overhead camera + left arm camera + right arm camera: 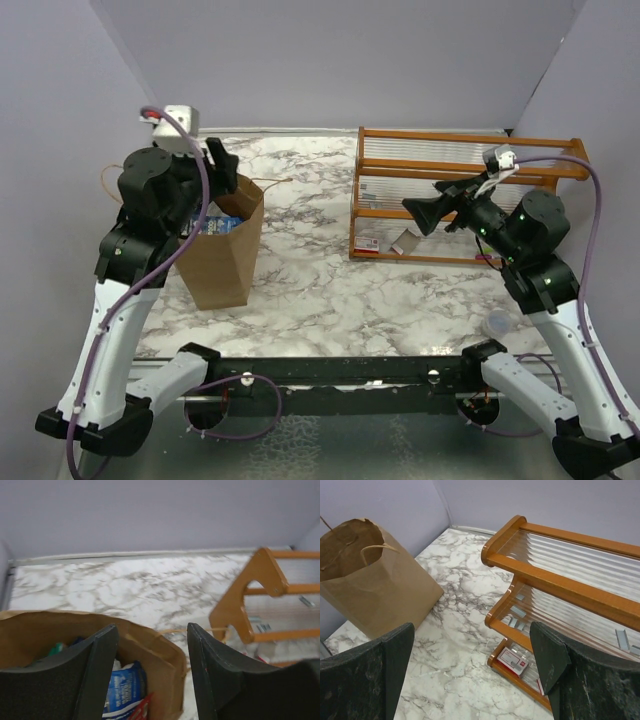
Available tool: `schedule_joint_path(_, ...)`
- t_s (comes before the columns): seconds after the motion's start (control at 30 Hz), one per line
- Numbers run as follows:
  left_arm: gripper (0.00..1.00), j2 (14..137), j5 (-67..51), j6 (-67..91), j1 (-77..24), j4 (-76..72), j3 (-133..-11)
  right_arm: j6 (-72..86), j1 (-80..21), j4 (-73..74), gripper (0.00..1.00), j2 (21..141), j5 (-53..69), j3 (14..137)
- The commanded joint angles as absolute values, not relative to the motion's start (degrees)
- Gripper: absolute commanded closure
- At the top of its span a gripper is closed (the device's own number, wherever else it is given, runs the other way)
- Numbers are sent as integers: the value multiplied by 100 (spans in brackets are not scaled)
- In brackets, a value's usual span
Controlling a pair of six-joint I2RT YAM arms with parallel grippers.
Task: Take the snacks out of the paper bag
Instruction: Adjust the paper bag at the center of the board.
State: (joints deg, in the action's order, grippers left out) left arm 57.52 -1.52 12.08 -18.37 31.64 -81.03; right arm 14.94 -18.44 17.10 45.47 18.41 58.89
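At the left of the marble counter (300,275), the left arm bends over a tall brown paper bag (225,260). The bag stands upright near the counter's left edge with its mouth open and a thin loop handle (268,182) sticking out at the rim.

The left pincer (222,165) hangs at the bag's mouth with its two dark fingers spread apart, holding nothing. Whether the fingertips dip below the rim cannot be told.

The left wrist view looks between those fingers into the bag. The snacks lie inside: a blue packet with white lettering (125,685), a red packet edge (143,707) just beside it, and a green scrap (57,647) further left, mostly hidden.

In the middle, the counter is open marble between the bag and the rack.

At the right stands an orange-brown wooden rack (450,200) with ribbed clear shelves. A small red-and-white packet (368,243) and a grey card (405,240) lie on its lowest shelf.

The right pincer (425,212) hovers in front of the rack, above the counter and well apart from the bag, pointing left. Its fingers are wide apart and empty.
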Motion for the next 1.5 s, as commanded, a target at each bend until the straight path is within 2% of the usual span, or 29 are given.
schedule_joint_path(0.0,37,5643,2794,1500,-1842,3855,-8454,1626,-1872,1427,1,4664,2398,5858)
schedule_joint_path(0.13,31,5694,3953,1738,-1837,4211,-8471,1781,-1868,1318,1,5010,3210,6131)
schedule_joint_path(0.3,22,5068,4822,1905,-1838,3782,-7970,2126,-1969,1040,1,5787,4409,6518)
schedule_joint_path(0.37,21,4756,5367,1945,-1843,3532,-7698,1976,-2282,1289,1,6136,4245,6876)
schedule_joint_path(0.47,11,4423,6237,1557,-1838,2969,-7060,1656,-2999,1578,1,6566,3694,7425)
schedule_joint_path(0.53,7,4506,6503,1257,-1839,2634,-6787,1535,-3402,1597,1,6859,3599,7740)
schedule_joint_path(0.6,5,4718,6432,1248,-1842,2639,-6715,1300,-3819,1598,1,7165,3447,8037)
schedule_joint_path(0.73,6,5036,6052,2031,-1839,3199,-7012,162,-4526,1572,1,7705,2624,8441)
schedule_joint_path(0.9,8,4814,5386,1965,-1840,2856,-7024,-1819,-4658,1066,6,8179,2338,8518)
schedule_joint_path(0.97,8,4804,5288,1974,-1841,2962,-7185,-2815,-4658,809,12,8265,2457,8415)
schedule_joint_path(1.07,8,4810,5288,1930,-1837,3145,-7449,-3859,-4658,363,14,8370,2735,8188)
schedule_joint_path(1.13,8,4796,5306,1707,-1838,3090,-7528,-4164,-4658,148,15,8483,2826,8255)
schedule_joint_path(1.23,7,4862,5108,1407,-1838,3110,-7809,-4884,-4658,351,32,8911,3096,8647)
schedule_joint_path(1.27,6,4946,5030,1405,-1837,3212,-7951,-5057,-4658,516,34,9086,3126,8827)
schedule_joint_path(1.47,4,5627,4383,1725,-1837,4108,-9081,-5361,-4658,601,35,9522,3243,9064)
